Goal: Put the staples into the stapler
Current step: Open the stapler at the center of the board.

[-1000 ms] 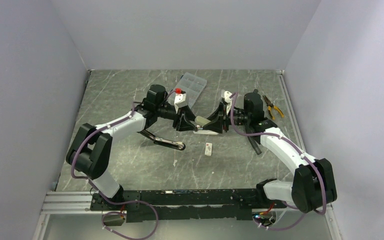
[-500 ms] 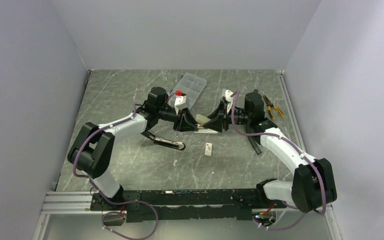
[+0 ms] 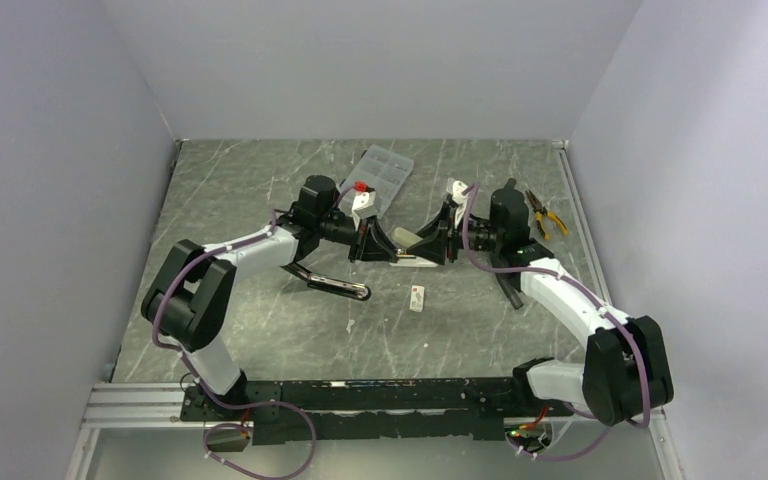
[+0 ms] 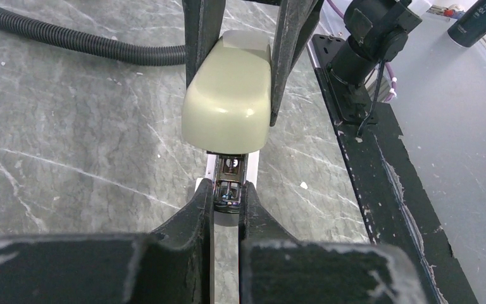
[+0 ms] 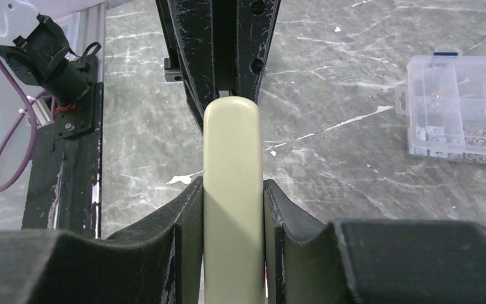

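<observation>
Marbled table [image 3: 260, 330]; only left wrist view shows metal magazine [image 4: 229, 183] on stapler [image 4: 228, 95].

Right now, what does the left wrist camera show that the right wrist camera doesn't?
Left wrist only: the stapler swung open, its metal channel pinched by the left gripper, plus a black ribbed hose. Right wrist only: the clear compartment box. Both: the stapler's beige top clamped in the right gripper, above the grey marbled table.
</observation>
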### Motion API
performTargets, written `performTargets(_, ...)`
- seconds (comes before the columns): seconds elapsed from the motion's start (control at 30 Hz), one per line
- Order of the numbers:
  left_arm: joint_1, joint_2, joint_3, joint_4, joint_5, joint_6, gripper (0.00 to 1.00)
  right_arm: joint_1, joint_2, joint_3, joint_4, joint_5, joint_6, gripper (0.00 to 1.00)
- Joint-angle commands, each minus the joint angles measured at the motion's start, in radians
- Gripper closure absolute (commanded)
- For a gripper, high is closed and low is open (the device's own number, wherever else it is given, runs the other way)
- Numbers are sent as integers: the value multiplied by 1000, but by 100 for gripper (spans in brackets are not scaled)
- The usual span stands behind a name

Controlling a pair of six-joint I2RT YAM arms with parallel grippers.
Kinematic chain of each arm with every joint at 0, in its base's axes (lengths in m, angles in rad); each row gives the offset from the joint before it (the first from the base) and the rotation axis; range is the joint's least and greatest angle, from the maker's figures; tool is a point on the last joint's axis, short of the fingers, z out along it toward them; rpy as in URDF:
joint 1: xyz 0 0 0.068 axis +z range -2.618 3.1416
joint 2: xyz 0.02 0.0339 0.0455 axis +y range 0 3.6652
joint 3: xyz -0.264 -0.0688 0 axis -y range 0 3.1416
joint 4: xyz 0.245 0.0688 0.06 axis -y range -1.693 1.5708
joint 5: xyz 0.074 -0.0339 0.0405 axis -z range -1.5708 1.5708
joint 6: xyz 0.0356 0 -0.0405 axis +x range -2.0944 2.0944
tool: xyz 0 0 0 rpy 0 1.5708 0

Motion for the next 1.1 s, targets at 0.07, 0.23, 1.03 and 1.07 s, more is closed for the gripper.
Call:
performTargets(0.07,-4,-35,18,-51,-42,-2,97,-42,-59,-18,173,8,73,100)
performTargets(0.23,-4,-31,-8,-16,-42,-39,97,-76,-80,-32,248,-17,151,100)
performTargets(1.03,54,-42,18,-159,-125,40,97,-204,-124,-46,258,-98,153,100)
performTargets(1.07,60,-42,20,-162,-128,41,97,-207,-126,-42,238,-101,138,100)
